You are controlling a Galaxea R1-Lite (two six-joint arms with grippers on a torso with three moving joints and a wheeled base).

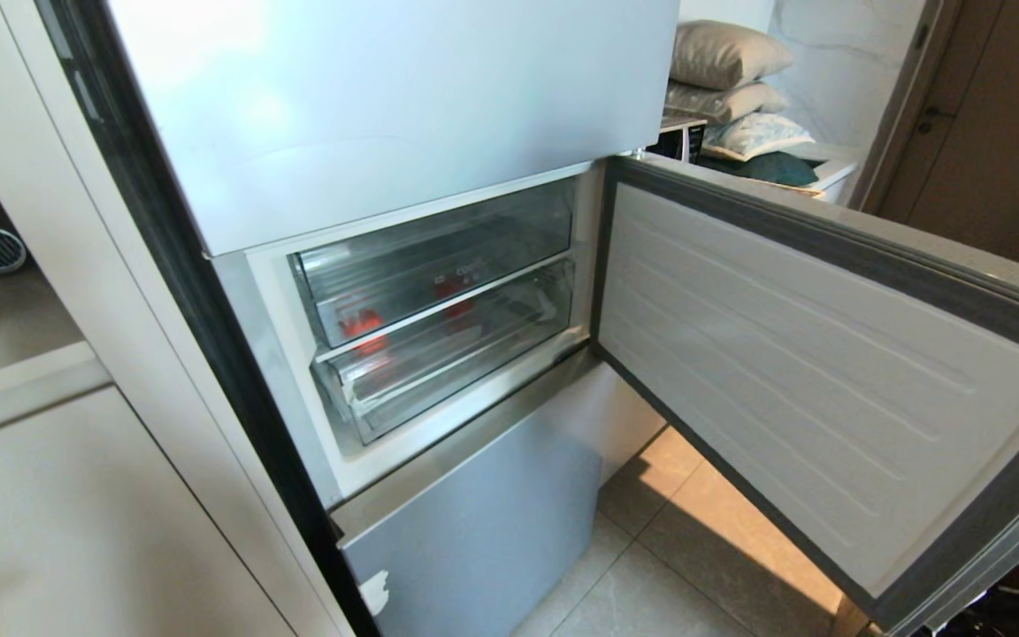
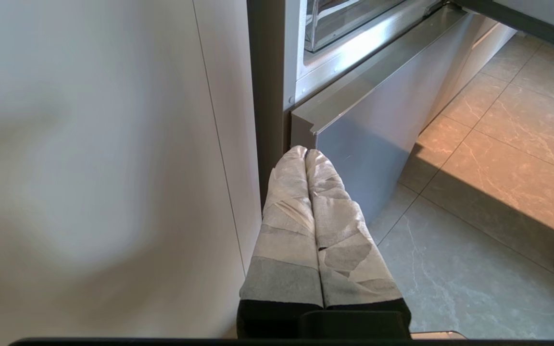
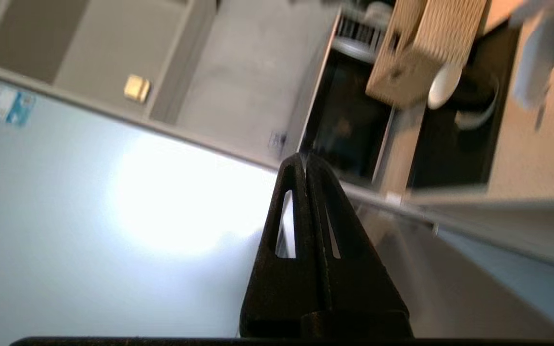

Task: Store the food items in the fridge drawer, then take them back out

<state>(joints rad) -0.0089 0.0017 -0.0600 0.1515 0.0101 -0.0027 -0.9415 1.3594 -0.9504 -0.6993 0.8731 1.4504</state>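
Right hand (image 3: 306, 161) is pinched closed and empty, up by the fridge's upper door; the fridge drawer (image 1: 439, 274), holding a red item (image 1: 361, 324), lies below it. Left hand (image 2: 306, 154) is closed too, parked low.

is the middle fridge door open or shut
Open: the fridge door is swung wide to the right, and both clear drawers show behind it.

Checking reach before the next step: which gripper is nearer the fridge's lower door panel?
Left. The left gripper hangs just before the lower door panel; the right gripper faces the upper door.
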